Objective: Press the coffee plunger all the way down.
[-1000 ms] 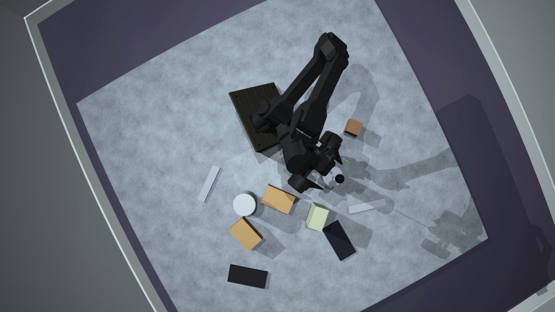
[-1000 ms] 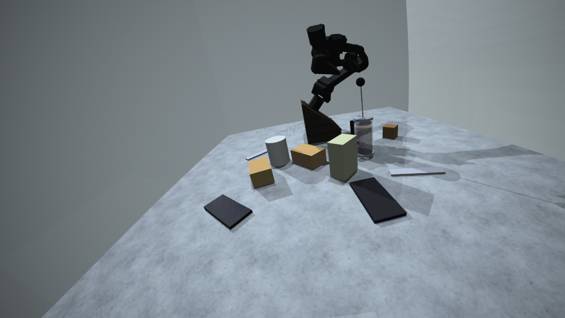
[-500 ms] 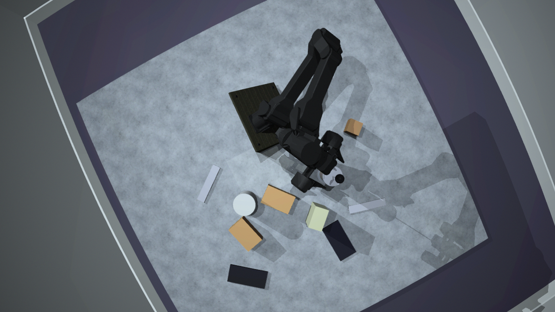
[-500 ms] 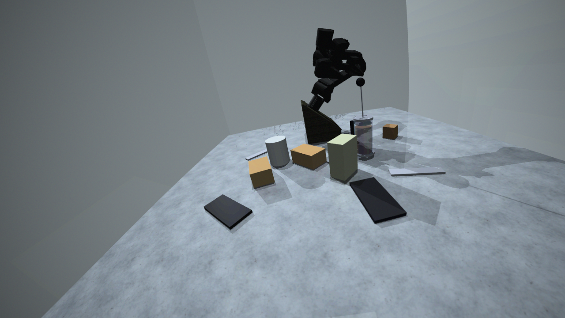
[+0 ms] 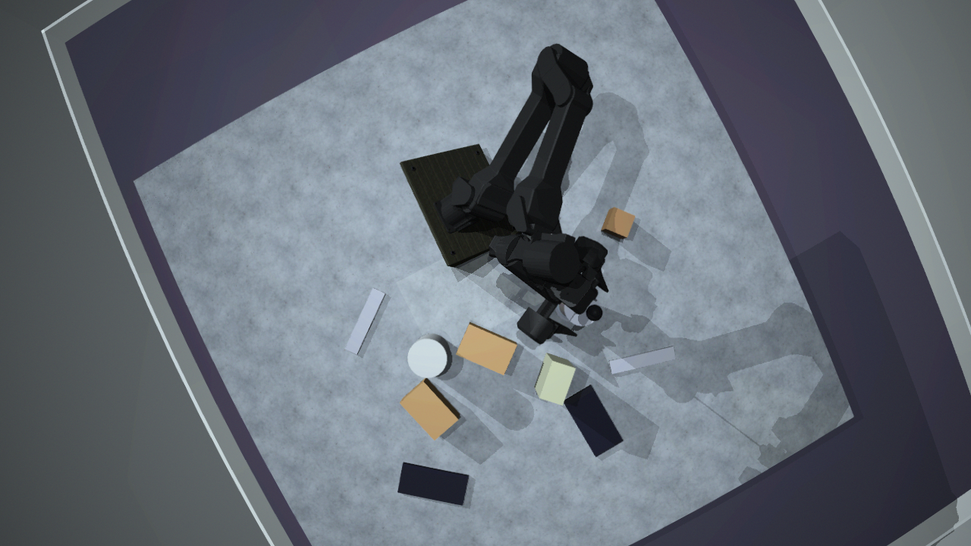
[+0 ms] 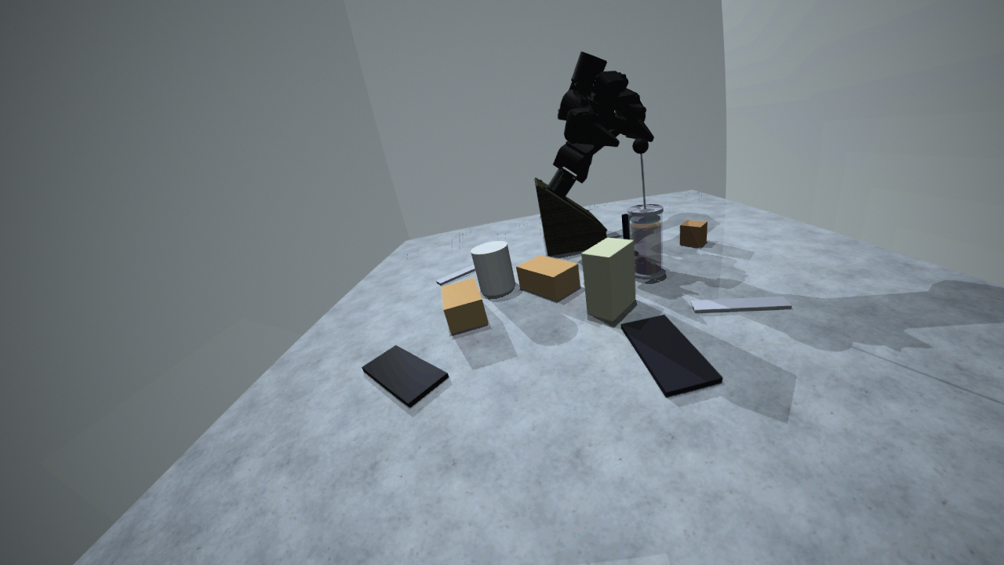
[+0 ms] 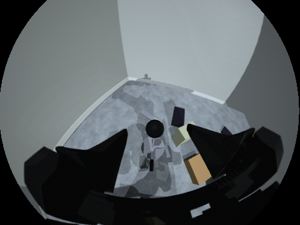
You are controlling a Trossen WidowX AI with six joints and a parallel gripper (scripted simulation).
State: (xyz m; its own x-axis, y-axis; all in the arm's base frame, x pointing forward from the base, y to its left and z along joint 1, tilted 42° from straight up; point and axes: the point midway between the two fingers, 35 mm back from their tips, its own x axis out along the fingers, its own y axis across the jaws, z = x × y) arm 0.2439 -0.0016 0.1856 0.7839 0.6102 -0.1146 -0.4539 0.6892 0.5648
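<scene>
The coffee press (image 6: 646, 247) (image 7: 153, 149) stands upright on the table, its clear body mostly hidden under the arm in the top view. Its thin rod (image 6: 642, 179) rises far above the lid to a round black knob (image 5: 594, 312) (image 6: 640, 146) (image 7: 154, 128). The press's black handle (image 6: 625, 226) (image 7: 151, 165) is on the side towards the robot base. My gripper (image 5: 589, 312) (image 6: 635, 142) (image 7: 158, 129) is wide open, with its fingertips at about knob height. In the wrist view the knob appears between the fingertips with a gap on each side; nothing is gripped.
A tall pale green block (image 5: 557, 381) (image 6: 608, 284) (image 7: 180, 138) and an orange block (image 5: 486, 349) (image 6: 548, 278) (image 7: 198, 170) stand near the press. A small orange cube (image 5: 618, 223) (image 6: 693, 234) is on its other side. A white cylinder (image 5: 427, 357) (image 6: 494, 270) stands farther off.
</scene>
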